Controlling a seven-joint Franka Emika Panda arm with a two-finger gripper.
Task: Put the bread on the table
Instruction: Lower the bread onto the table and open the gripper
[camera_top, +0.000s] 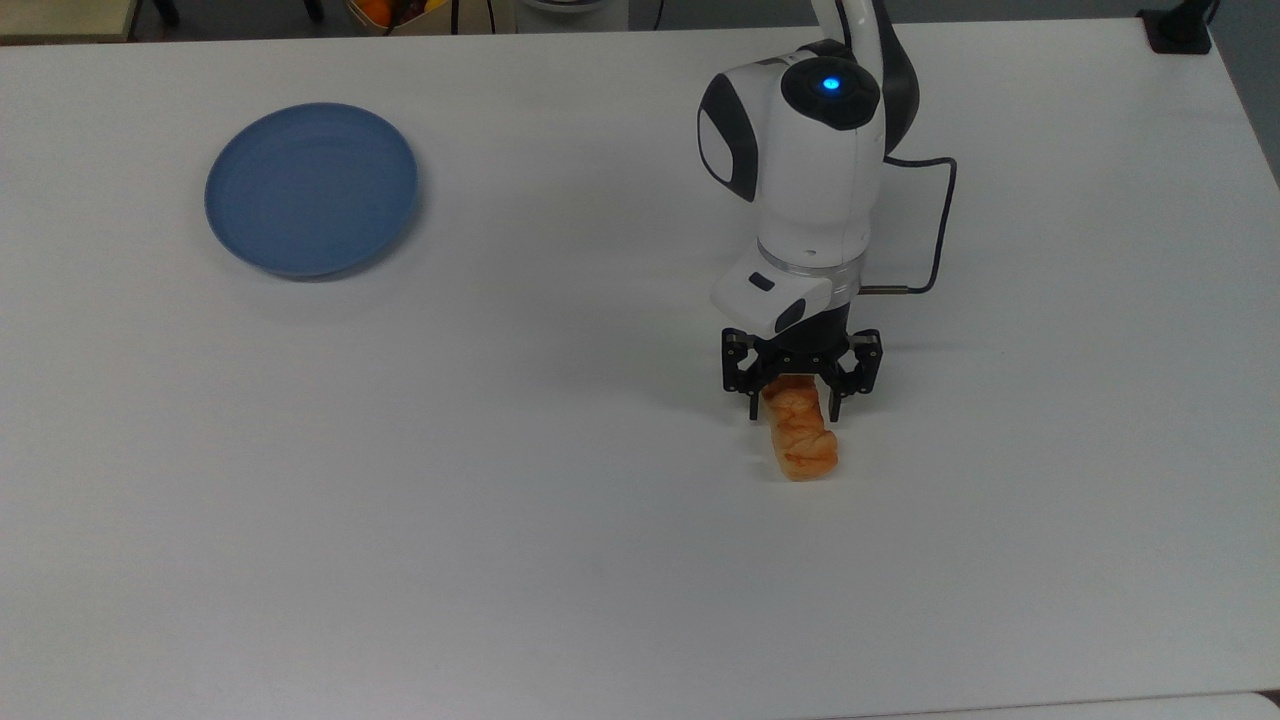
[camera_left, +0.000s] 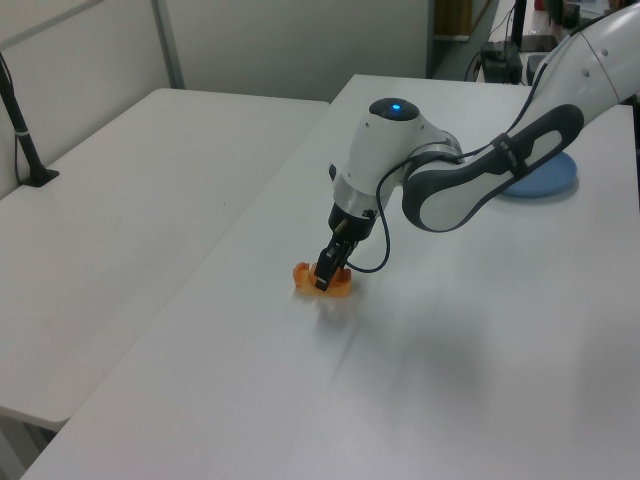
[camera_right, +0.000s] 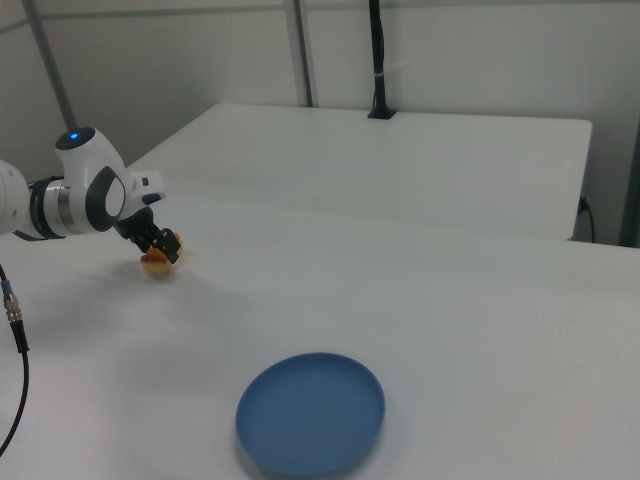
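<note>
Surface: white tabletop (camera_top: 400, 520) filling the top view — plain and matte, no writing readable on it.
Arm: white Franka arm (camera_top: 800, 170) with black joint covers and a lit blue dot on top, standing toward 1 o'clock of the top view; a dark cable (camera_top: 935, 230) loops off its 3 o'clock side.
Plate: round blue plate (camera_top: 311, 188) toward 10 o'clock in the top view, well apart from the arm, nothing on it.
Claw: black claw (camera_top: 803, 403) pointing down, its two fingers spread to either side of the loaf's near end — not pinching it.
Bread: golden-orange braided loaf (camera_top: 799, 427) lying flat on the surface, running from between the fingers toward 6 o'clock in the top view.
Markings: no brand or label legible anywhere.
</note>
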